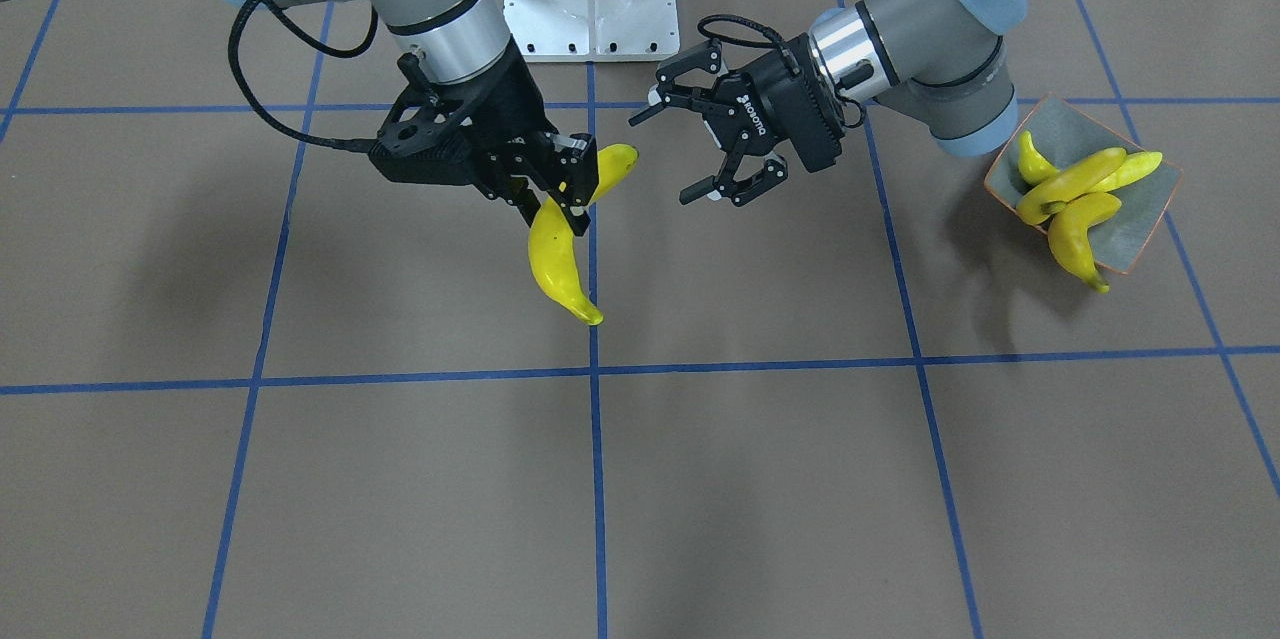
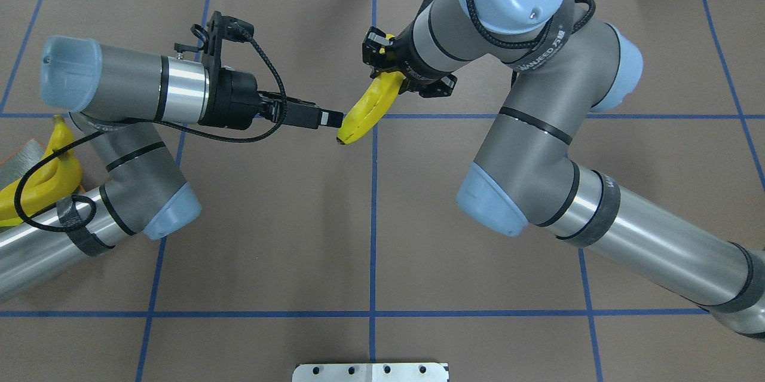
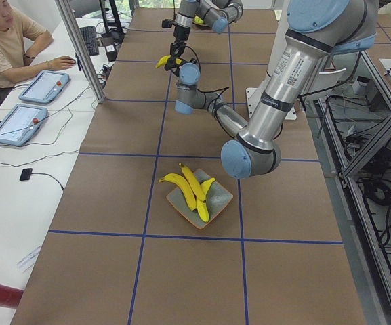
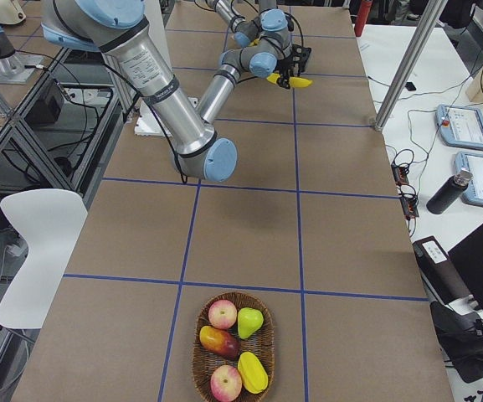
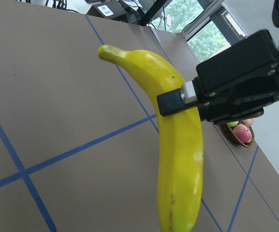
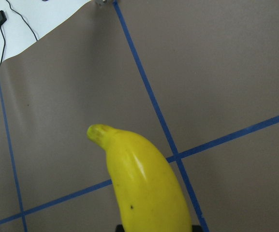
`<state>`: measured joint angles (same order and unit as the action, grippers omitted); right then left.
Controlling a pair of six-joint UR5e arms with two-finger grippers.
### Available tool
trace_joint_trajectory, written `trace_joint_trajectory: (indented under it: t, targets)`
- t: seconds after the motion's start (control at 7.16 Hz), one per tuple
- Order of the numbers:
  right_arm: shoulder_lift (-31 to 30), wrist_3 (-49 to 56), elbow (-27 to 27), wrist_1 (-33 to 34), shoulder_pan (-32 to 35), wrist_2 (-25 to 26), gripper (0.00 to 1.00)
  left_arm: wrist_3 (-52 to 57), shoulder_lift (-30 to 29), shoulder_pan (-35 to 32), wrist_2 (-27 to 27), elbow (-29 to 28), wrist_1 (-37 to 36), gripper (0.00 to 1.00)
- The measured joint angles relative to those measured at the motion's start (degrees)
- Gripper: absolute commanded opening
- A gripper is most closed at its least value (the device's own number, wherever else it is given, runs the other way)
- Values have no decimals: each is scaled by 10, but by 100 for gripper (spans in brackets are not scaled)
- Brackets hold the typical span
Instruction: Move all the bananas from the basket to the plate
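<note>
- Right jaws: clamped on one banana [image 1: 556, 264], held above the surface [image 1: 700, 479].
- Left jaws: spread, empty, at banana's 3 o'clock in front-facing view.
- Plate [image 1: 1140, 219]: three bananas [image 1: 1070, 181].

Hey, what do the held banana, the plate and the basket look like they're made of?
Banana: likely plastic, glossy, with smooth, uniform yellow skin and sharp highlights.
Plate: perhaps glazed ceramic or plastic, a smooth grey-green surface with a thin orange rim; too small to settle.
Basket: looks like woven wicker, brown and matte, with a weave pattern along its wall.
</note>
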<state>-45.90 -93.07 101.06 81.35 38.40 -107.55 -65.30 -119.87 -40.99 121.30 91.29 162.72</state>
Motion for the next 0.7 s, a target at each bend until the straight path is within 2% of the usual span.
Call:
trace_joint_trajectory:
  t: [0.42, 0.56, 0.7]
  targets:
    - [15, -14, 5, 0, -22, 18, 0, 1, 1, 8, 0, 0, 7, 99]
    - [16, -15, 8, 0, -24, 20, 0, 1, 1, 13, 0, 1, 10, 83]
    - [16, -15, 9, 0, -25, 22, 0, 1, 2, 18, 0, 2, 12, 24]
